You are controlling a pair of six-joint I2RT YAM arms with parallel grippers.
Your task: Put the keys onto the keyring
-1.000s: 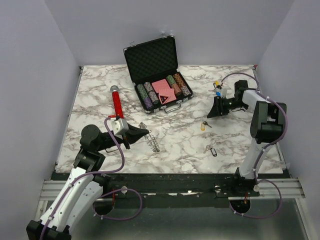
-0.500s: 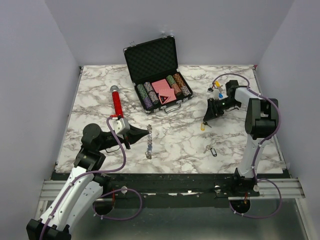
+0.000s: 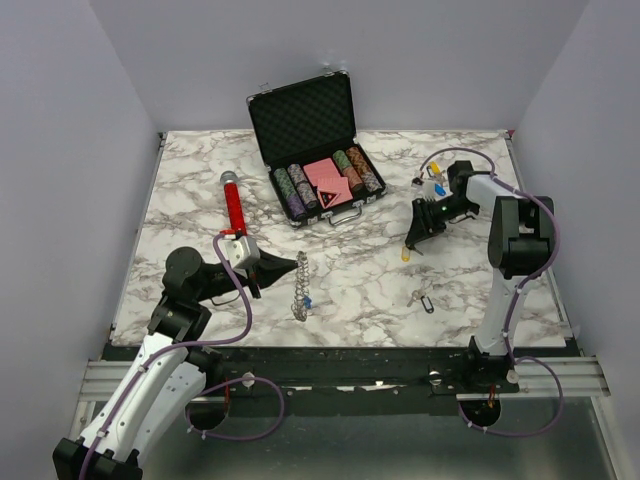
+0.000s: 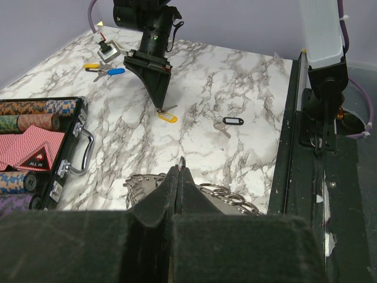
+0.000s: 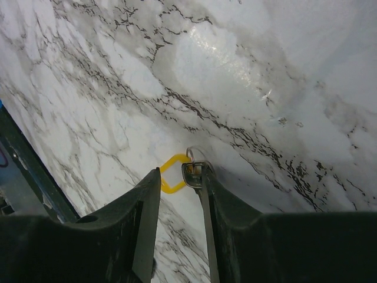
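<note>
The keyring [image 3: 300, 287], a string of small silver rings, hangs from my left gripper [image 3: 299, 262], which is shut on it [image 4: 181, 160]. Its rings [image 4: 237, 197] spread to both sides behind the fingers. My right gripper [image 3: 410, 243] points down at a yellow-tagged key [image 3: 405, 254] on the marble. In the right wrist view the gripper [image 5: 181, 171] is open and straddles that key. The key's head [image 5: 193, 172] lies against the right finger, and the yellow tag [image 5: 171, 183] shows in the gap. A black-tagged key [image 3: 426, 300] lies nearer the front edge.
An open black case [image 3: 322, 160] of poker chips and cards stands at the back centre. A red cylinder [image 3: 233, 206] lies to its left. More tagged keys, yellow and blue [image 3: 435, 176], lie by the right arm's cable. The front rail [image 4: 294, 147] borders the table.
The right gripper has moved left and down onto the yellow-tagged key, its jaws narrowing. The left gripper has held still, and the keyring now hangs straighter below its tips.
</note>
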